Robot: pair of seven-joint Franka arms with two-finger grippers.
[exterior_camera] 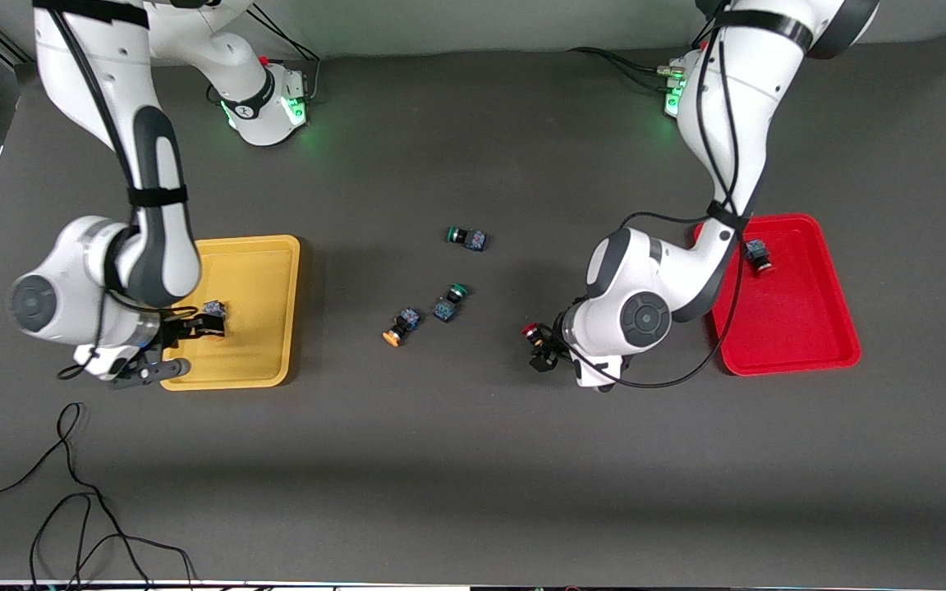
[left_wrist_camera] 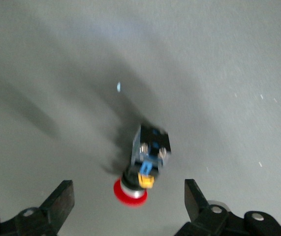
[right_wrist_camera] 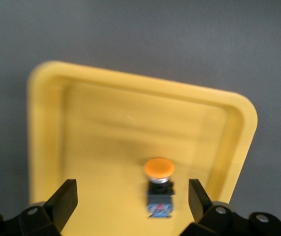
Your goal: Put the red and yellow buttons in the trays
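Over the yellow tray (exterior_camera: 264, 271), right gripper (right_wrist_camera: 133, 199) spread wide, an orange-capped button (right_wrist_camera: 159, 189) between its fingers in the tray, left gripper (left_wrist_camera: 130, 204) parted around a red-capped button (left_wrist_camera: 145, 164) on the table (exterior_camera: 473, 460), another button (exterior_camera: 757, 254) in the red tray (exterior_camera: 801, 320).

a dark grey worktop (exterior_camera: 473, 460) is seen carrying everything. two green-capped switches are laid on their sides near its middle: one green-capped switch (exterior_camera: 467, 238) is placed farther from the front camera, and a second green-capped switch (exterior_camera: 450, 302) is set nearer, well apart from the first. a loose black cable (exterior_camera: 71, 501) is coiled on the worktop at the right arm's end, nearest the front camera.
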